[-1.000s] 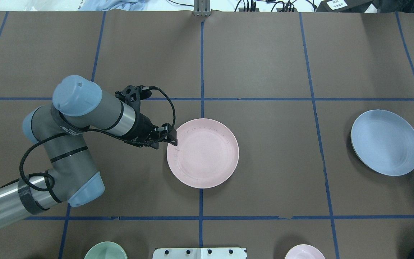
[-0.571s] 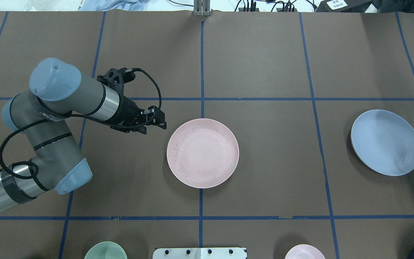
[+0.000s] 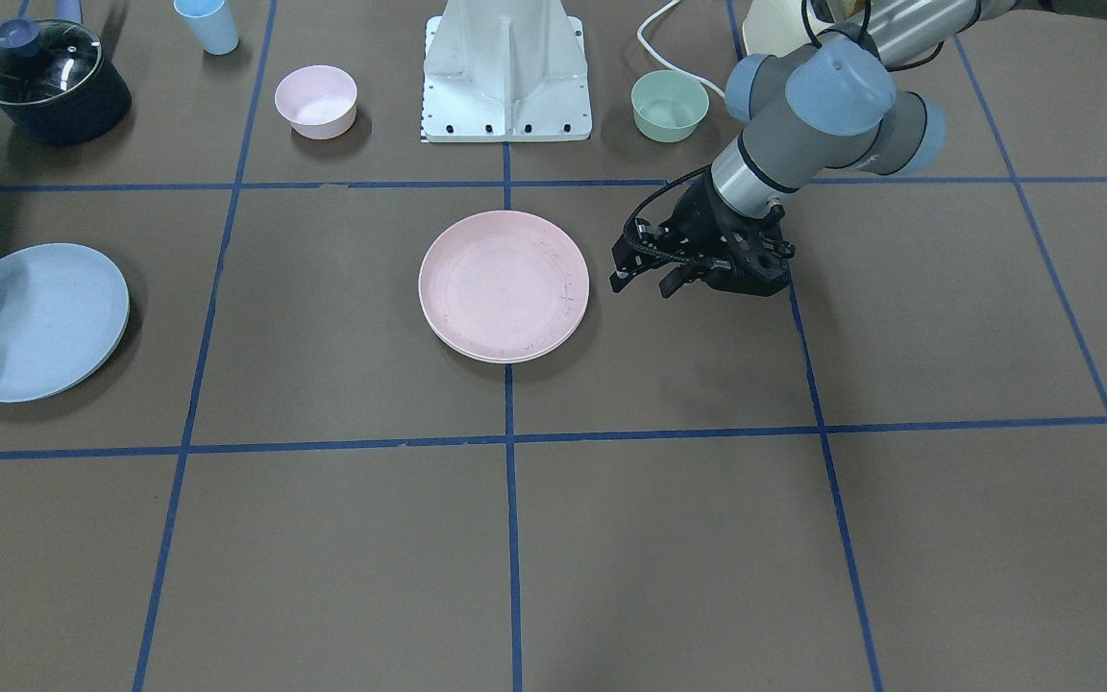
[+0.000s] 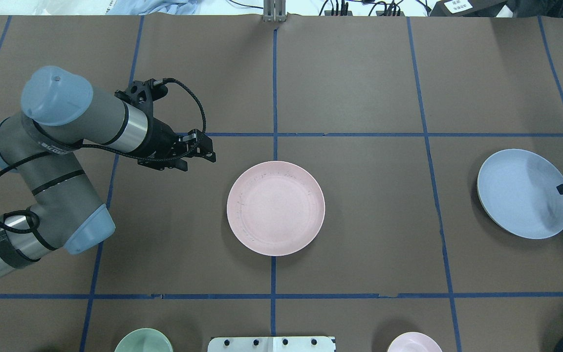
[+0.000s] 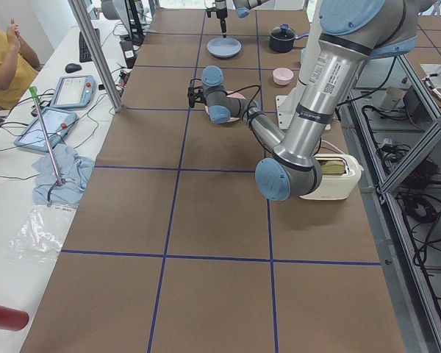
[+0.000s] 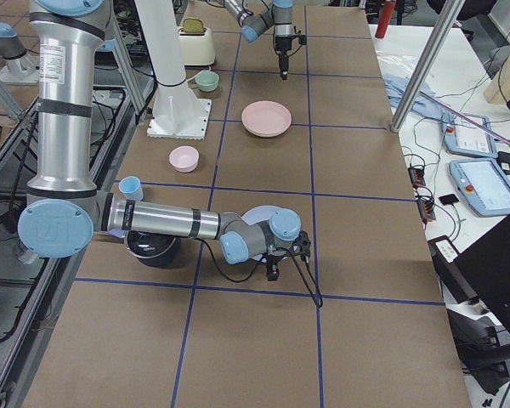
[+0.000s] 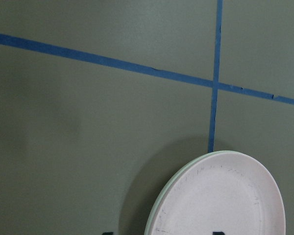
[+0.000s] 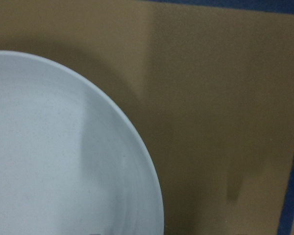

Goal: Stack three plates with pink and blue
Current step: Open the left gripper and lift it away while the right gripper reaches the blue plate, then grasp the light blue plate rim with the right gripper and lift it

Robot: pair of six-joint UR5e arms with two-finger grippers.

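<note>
The pale pink plate point(image 4: 275, 208) lies at the table's middle, also in the front view point(image 3: 504, 285). It rests on a pale green plate whose rim point(image 7: 159, 196) shows under it in the left wrist view. My left gripper point(image 4: 208, 151) is open and empty, off the pink plate's far-left side, apart from it. The light blue plate point(image 4: 524, 193) lies alone at the right, and fills the left part of the right wrist view point(image 8: 63, 152). My right gripper point(image 4: 562, 187) reaches in over its right rim; only a black tip shows, so I cannot tell its state.
A green bowl point(image 3: 670, 105) and a small pink bowl point(image 3: 316, 100) flank the white robot base point(image 3: 507, 72). A lidded dark pot point(image 3: 49, 79) and a light blue cup point(image 3: 207, 24) stand near the robot's right side. Blue tape lines grid the brown table.
My left gripper has drawn back from the pink plate's rim, away to the far left. My right gripper has come in over the blue plate's right rim.
</note>
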